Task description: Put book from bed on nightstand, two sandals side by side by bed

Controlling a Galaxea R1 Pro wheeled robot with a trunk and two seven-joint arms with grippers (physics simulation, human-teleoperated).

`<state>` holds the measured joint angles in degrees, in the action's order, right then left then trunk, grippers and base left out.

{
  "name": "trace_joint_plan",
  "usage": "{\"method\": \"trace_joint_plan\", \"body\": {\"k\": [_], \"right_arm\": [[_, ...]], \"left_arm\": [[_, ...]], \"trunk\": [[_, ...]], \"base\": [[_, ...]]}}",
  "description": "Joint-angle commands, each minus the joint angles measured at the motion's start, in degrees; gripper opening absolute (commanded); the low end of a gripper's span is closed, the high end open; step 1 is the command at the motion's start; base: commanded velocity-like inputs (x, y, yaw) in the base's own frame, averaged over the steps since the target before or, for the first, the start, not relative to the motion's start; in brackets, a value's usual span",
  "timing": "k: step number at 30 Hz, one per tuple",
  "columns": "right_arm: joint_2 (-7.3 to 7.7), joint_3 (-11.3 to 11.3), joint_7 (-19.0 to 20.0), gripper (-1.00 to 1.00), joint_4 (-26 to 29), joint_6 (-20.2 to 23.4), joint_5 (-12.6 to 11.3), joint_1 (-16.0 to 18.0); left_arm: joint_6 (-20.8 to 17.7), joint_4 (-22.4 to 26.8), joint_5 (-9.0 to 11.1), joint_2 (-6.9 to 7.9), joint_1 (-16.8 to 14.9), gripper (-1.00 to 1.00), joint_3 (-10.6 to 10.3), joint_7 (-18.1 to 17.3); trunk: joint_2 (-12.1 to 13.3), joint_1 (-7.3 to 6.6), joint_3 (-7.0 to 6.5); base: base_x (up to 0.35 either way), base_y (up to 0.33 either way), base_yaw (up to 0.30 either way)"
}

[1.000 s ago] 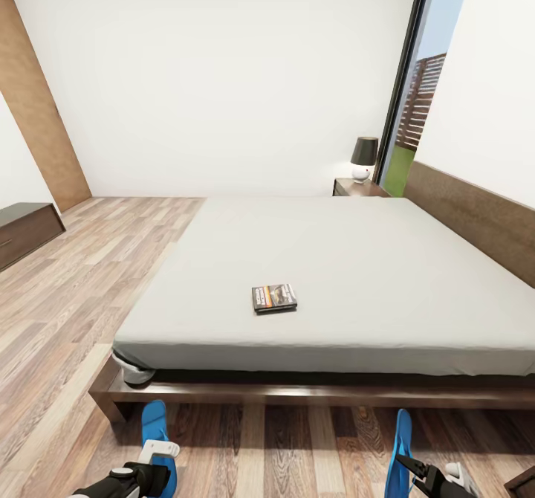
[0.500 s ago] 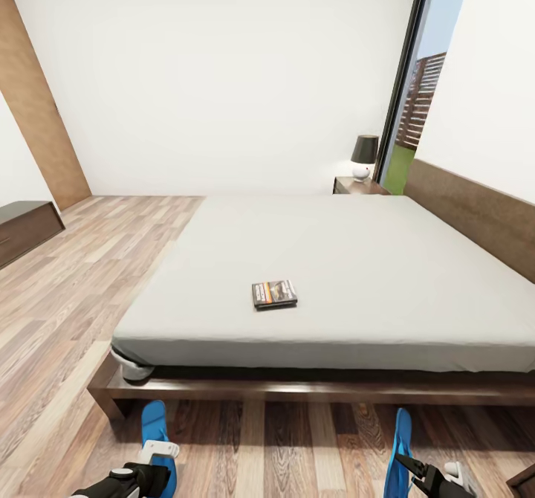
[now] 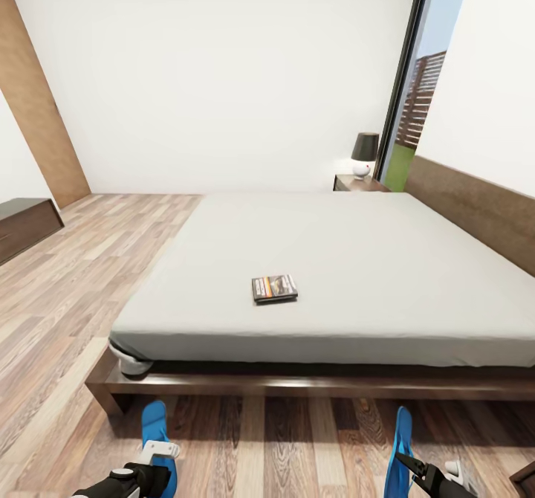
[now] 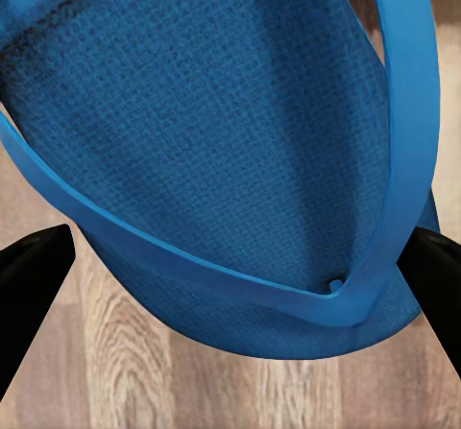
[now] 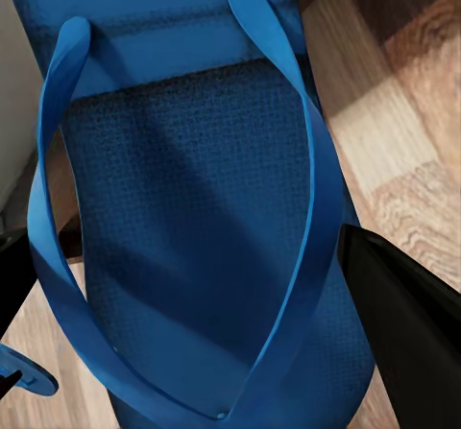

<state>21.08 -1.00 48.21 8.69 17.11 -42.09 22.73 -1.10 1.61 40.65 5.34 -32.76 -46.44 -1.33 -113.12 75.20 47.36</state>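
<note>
A wide bed with a grey mattress. A small book lies flat towards its near long side; thin and light, best pinched by one edge. Above the floor, well apart, two blue sandals: the left end effector grips one sandal, the right end effector grips the other sandal. Soft foam; hold the sole rim.

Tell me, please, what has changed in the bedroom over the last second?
The whole head view slid slightly, so the camera moved, not the furniture. The book lies in the same spot on the bed; each gripper, left and right, stays by its sandal, left and right.
</note>
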Motion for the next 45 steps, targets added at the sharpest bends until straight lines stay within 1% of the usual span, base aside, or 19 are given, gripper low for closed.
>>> {"method": "trace_joint_plan", "body": {"k": [1, 13, 45], "right_arm": [[0.01, -0.1, 0.1, -1.0, 0.0, 0.6, -0.3, 0.0], [0.01, -0.1, 0.1, -1.0, 0.0, 0.6, -0.3, 0.0], [0.07, -0.2, 0.2, -1.0, -0.9, 0.6, -0.3, 0.0]], "left_arm": [[-0.1, 0.1, 0.6, 0.03, 0.0, -1.0, -0.4, -0.1], [-0.1, 0.1, 0.6, -0.31, 0.0, -1.0, -0.4, -0.1], [-0.4, 0.1, 0.7, -0.34, 0.0, -1.0, -0.3, -0.3]], "trunk": [[-0.4, 0.22, 0.23], [-5.3, 2.85, 2.39], [-18.1, 9.88, 8.13]], "base": [[0.0, 0.0, 0.0], [0.0, 0.0, 0.0], [0.0, 0.0, 0.0]]}}
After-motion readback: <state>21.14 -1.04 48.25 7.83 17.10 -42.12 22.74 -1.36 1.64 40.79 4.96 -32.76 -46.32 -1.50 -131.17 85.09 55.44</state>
